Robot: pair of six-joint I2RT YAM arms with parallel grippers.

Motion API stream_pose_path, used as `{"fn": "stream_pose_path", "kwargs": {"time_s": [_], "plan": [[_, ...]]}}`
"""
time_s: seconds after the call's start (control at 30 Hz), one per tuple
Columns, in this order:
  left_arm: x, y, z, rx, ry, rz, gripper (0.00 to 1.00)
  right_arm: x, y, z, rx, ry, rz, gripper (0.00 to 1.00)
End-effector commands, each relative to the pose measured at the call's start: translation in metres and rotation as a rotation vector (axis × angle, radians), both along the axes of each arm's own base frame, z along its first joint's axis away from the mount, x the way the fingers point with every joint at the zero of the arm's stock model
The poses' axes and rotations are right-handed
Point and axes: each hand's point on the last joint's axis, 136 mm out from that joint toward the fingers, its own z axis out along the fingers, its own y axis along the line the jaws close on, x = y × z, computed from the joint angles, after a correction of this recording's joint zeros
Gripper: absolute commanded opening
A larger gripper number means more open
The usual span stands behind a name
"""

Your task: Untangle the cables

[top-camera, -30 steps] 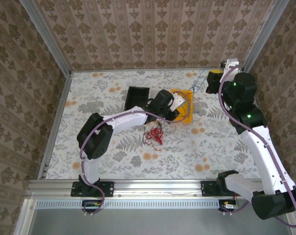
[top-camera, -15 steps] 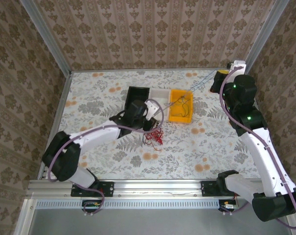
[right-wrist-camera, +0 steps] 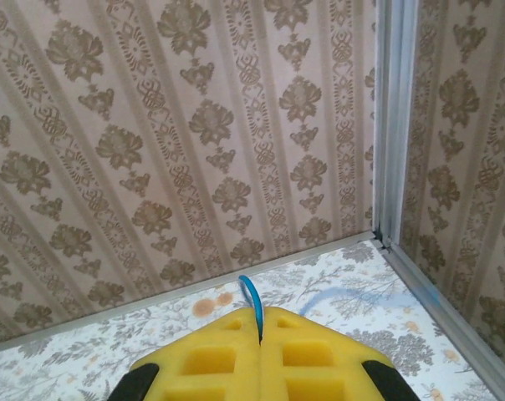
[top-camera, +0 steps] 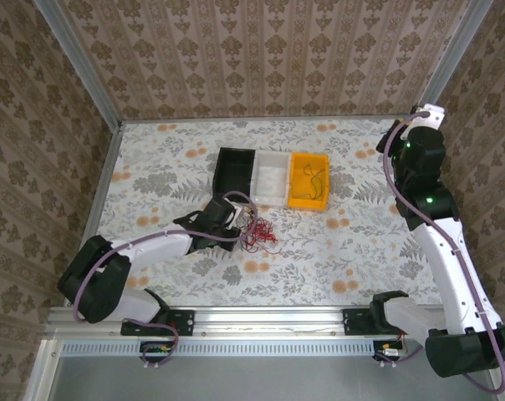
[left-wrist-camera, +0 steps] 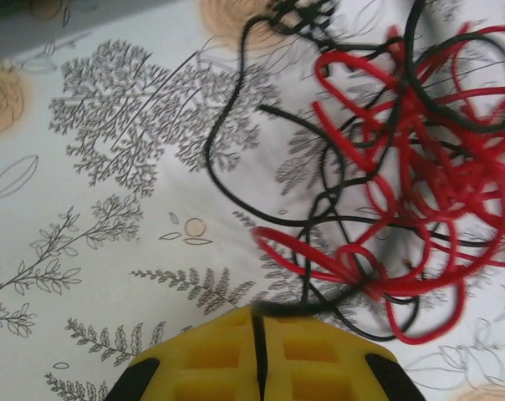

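Low over cables (top-camera: 257, 233), arm outstretched, left claw (left-wrist-camera: 258, 322) pinching one

left hand (left-wrist-camera: 259, 324): from yellow bin (top-camera: 308, 205) to cables (left-wrist-camera: 428, 159) | right hand (right-wrist-camera: 259, 330): swung rightward (blue wire (right-wrist-camera: 251, 294) along)

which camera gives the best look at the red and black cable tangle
Left wrist: the tangle spreads across its right side, with single red loops and black strands separable. Top external shows it as a small red clump beside the left gripper. Right wrist faces the wall corner.
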Motion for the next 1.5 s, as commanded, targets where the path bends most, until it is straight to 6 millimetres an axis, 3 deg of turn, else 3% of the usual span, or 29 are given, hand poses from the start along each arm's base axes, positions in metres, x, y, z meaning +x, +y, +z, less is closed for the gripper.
{"fn": "stream_pose_path", "kwargs": {"time_s": [0.0,0.1,0.23,0.53,0.77,0.9,1.03,1.13,1.47], "plan": [[0.0,0.002,-0.013,0.006,0.035,0.04,0.0,-0.003,0.018,0.029,-0.011,-0.072,0.12,0.0],[0.006,-0.008,-0.009,-0.024,0.012,0.015,0.0,0.001,0.04,0.033,-0.006,-0.084,0.245,0.01],[0.013,-0.019,-0.002,-0.06,-0.006,-0.009,0.0,0.009,0.052,0.039,-0.017,-0.098,0.301,0.01],[0.022,-0.029,-0.001,-0.062,0.011,-0.001,0.0,0.049,0.08,0.035,-0.001,-0.075,0.405,0.01],[0.023,-0.029,0.002,-0.071,0.004,0.006,0.0,0.074,0.11,-0.003,0.008,0.006,0.476,0.01],[0.023,-0.03,0.002,-0.074,0.002,0.0,0.0,0.086,0.114,-0.036,0.03,0.077,0.475,0.01],[0.023,-0.03,0.001,-0.072,0.004,-0.005,0.0,0.09,0.11,-0.052,0.029,0.113,0.451,0.01],[0.023,-0.03,0.001,-0.069,0.0,-0.01,0.0,0.088,0.105,-0.041,0.002,0.089,0.43,0.01],[0.024,-0.031,-0.001,-0.064,0.003,-0.012,0.0,0.076,0.106,0.024,-0.031,-0.052,0.438,0.01]]}}
